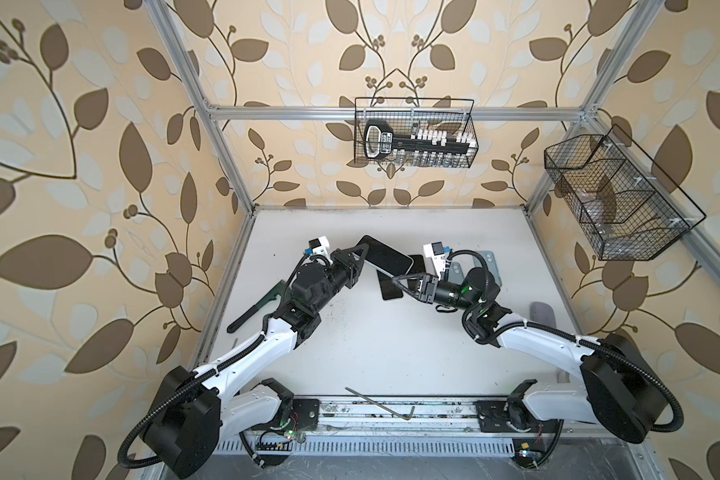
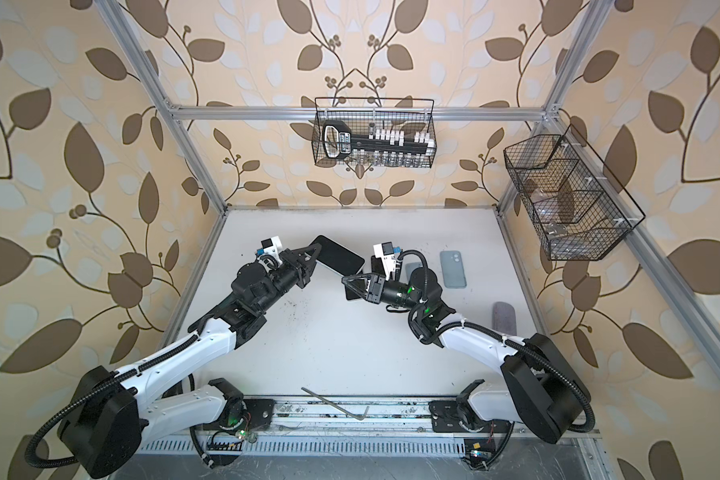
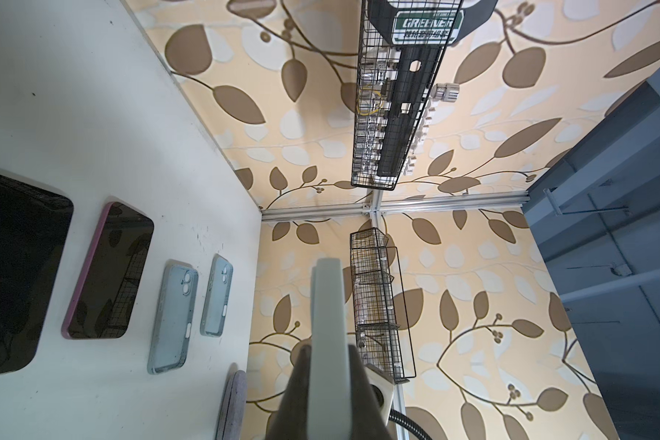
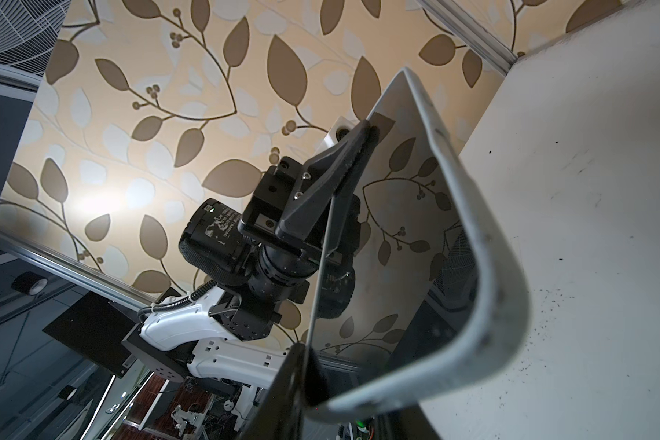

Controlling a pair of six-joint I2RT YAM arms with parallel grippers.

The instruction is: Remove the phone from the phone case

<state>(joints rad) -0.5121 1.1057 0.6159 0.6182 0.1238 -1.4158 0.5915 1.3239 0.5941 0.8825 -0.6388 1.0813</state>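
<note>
Left gripper (image 1: 360, 254) clamps one end of the cased phone (image 1: 387, 259) above the table (image 1: 391, 353), its long axis running to the right gripper (image 1: 396, 279) at the opposite corner, though I can't tell if that one's pinching.

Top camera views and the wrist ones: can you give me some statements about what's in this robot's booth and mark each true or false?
1. The left gripper holds the dark-screened phone in the pale case above the white table. True.
2. The black wire basket on the back wall is empty. False: it holds a rack of sockets.
3. Two pale blue phone cases lie flat on the table. True.
4. The bent metal hex key lies against the back wall. False: it lies at the table's front edge.
5. The pink-edged phone stands upright. False: it lies flat, screen up.
</note>
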